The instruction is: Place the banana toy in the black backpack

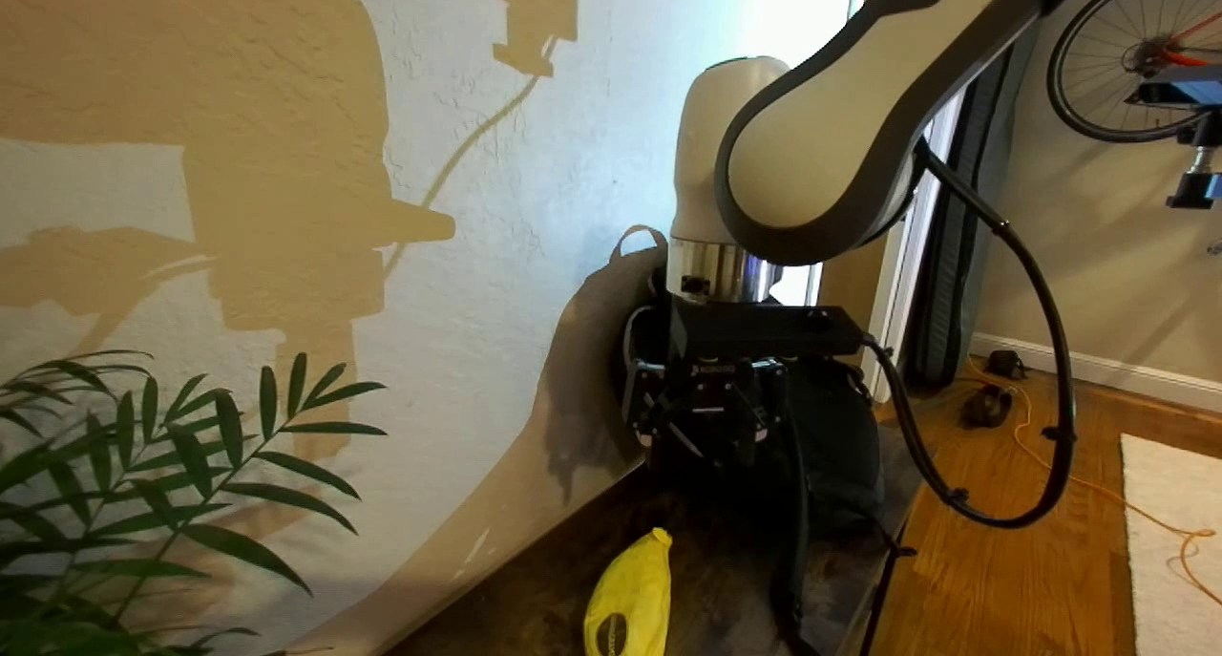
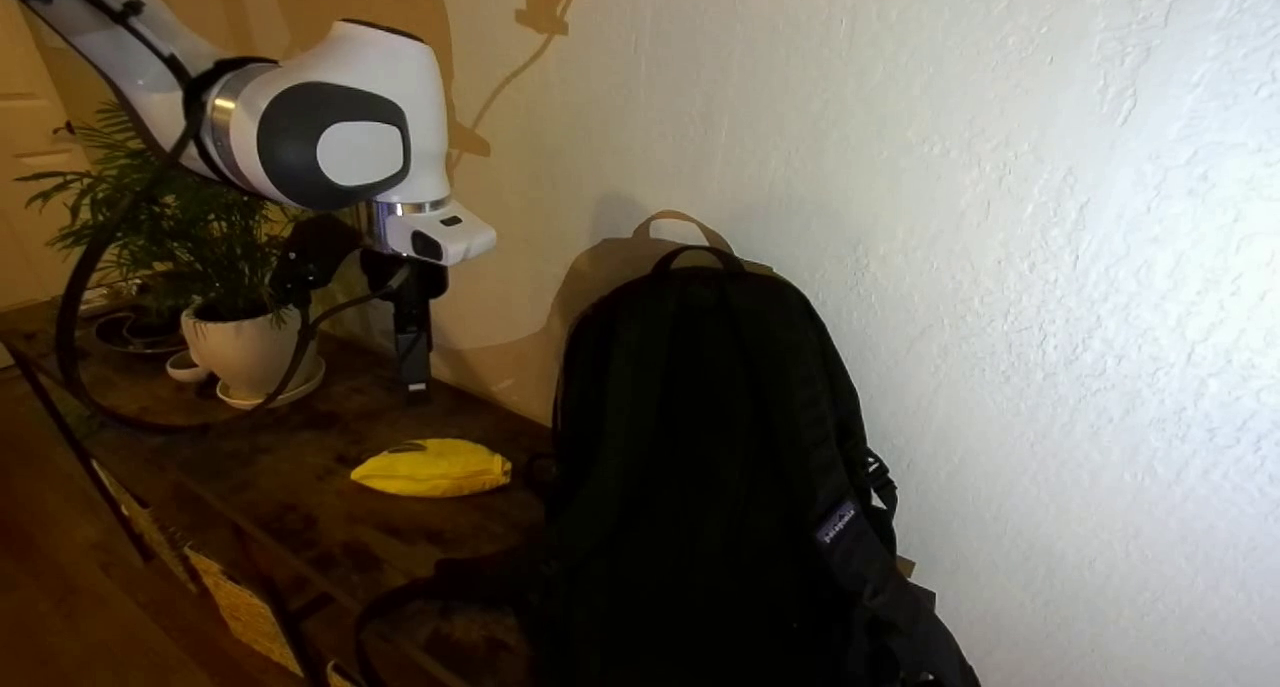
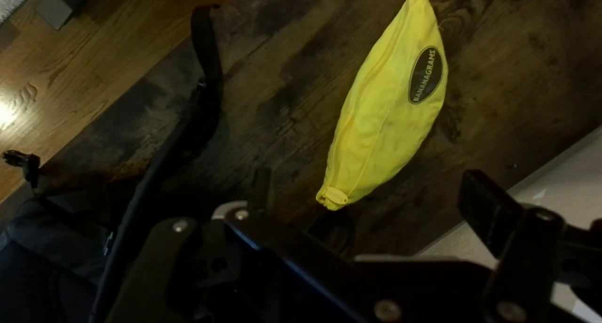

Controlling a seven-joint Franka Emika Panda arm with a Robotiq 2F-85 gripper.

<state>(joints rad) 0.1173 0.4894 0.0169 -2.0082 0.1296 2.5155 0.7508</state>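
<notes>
In an exterior view the banana toy [image 2: 435, 469] lies on the dark wooden table [image 2: 300, 487], near the black backpack [image 2: 700, 447]. The toy is bright yellow, fat in the middle and thin at both ends. Its long line runs almost straight from left to right there. The right end points at the backpack, and the left end points away from it.

In the wrist view, the end by the backpack has a little yellow zip pull [image 3: 336, 196]. In that view the long line is tipped: the zip end is low, and the other end is up high and a bit to the right. The table's edge slants that way too, but the toy is steeper. A dark oval label [image 3: 425, 75] sits closer to the high end. It says BANANAGRAMS.

The claw [image 3: 368, 184] hangs above the table, apart from the toy. Its two fingers [image 3: 489, 210] are spread wide, with a big gap between them.

The backpack stands tall by the wall [image 2: 1050, 217], with a loop handle [image 2: 698, 251] on top. A black strap [image 3: 160, 165] from it lies over the table. A green plant [image 2: 190, 227] grows in a pale pot [image 2: 240, 352] on the same table.
</notes>
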